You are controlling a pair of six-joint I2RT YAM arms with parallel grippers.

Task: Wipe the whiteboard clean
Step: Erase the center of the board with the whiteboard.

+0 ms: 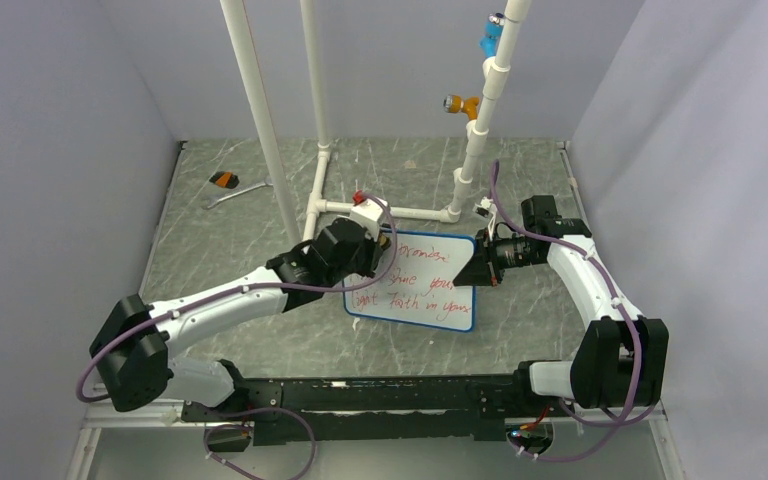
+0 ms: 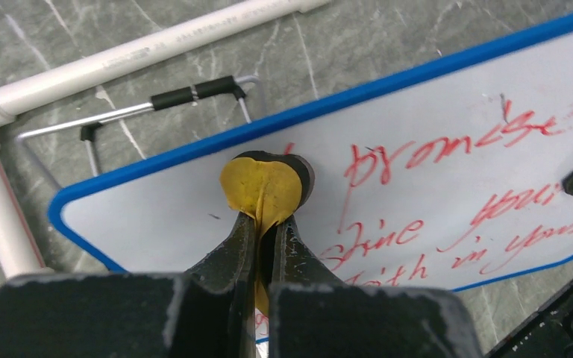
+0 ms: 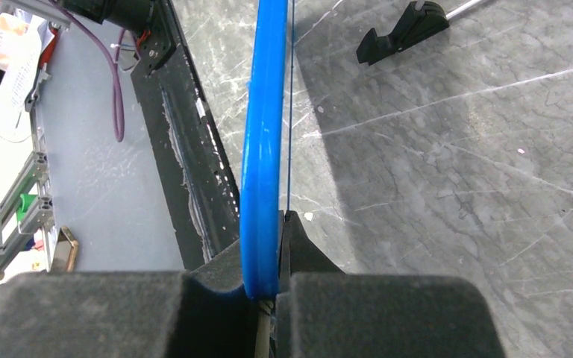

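From above, the whiteboard (image 1: 430, 262) sits mid-bench (image 1: 530, 330), red writing (image 1: 410, 298) covering most of its face. Your left tool (image 1: 368, 240) hangs over its upper left corner, your right tool (image 1: 478, 265) at its right edge. Left wrist view: the left tool is clamped on a yellow pad (image 2: 260, 186) touching the board beside the words. Right wrist view: the right tool pinches the blue frame (image 3: 262, 149). Erasing looks barely begun.

The whiteboard (image 1: 415, 288) sits in the middle of the table (image 1: 530, 310), just in front of the pipe frame (image 1: 392, 211), with a wrench (image 1: 232, 192) way off at the far left. Left gripper (image 2: 267, 220) pinches a pad (image 2: 261, 186) on the board's upper left, and the right gripper (image 1: 478, 270) clamps its right edge.
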